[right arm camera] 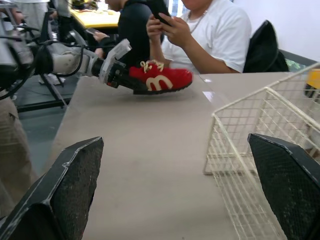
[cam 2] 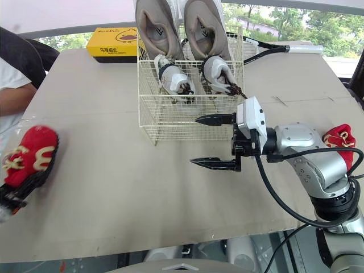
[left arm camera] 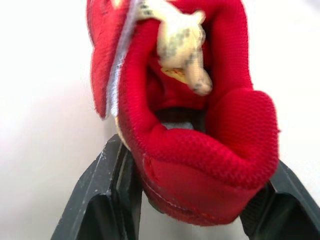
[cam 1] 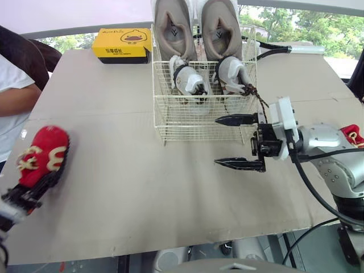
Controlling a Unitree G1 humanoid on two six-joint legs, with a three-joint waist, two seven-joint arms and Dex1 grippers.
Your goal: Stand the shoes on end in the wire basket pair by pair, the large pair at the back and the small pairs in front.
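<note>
Wire basket (cam 1: 170,122) at 12 o'clock on the table (cam 1: 142,199). The large taupe pair (cam 1: 173,25) stands on end along its back wall, and a small white-and-grey pair (cam 1: 190,79) stands just in front of them. The basket's near strip looks bare (room for one more small pair, by my reckoning).

Left gripper (left arm camera: 195,170) at 8 o'clock, clenched on a small red shoe (cam 1: 42,153) by the heel and holding it above the table, well apart from the basket.

Right gripper (cam 1: 216,141) at 3 o'clock, just beside the basket's near right corner, jaws spread wide with nothing between them.

Second red shoe (cam 1: 354,135) at the far 3 o'clock edge, behind the right arm; not yet picked up.

Yellow box (cam 1: 121,44) at 11 o'clock. Person (cam 1: 14,85) seated at 9 o'clock.

Judged two pairs of three done. Left to do: carry both red shoes over and stand them in the front strip.
</note>
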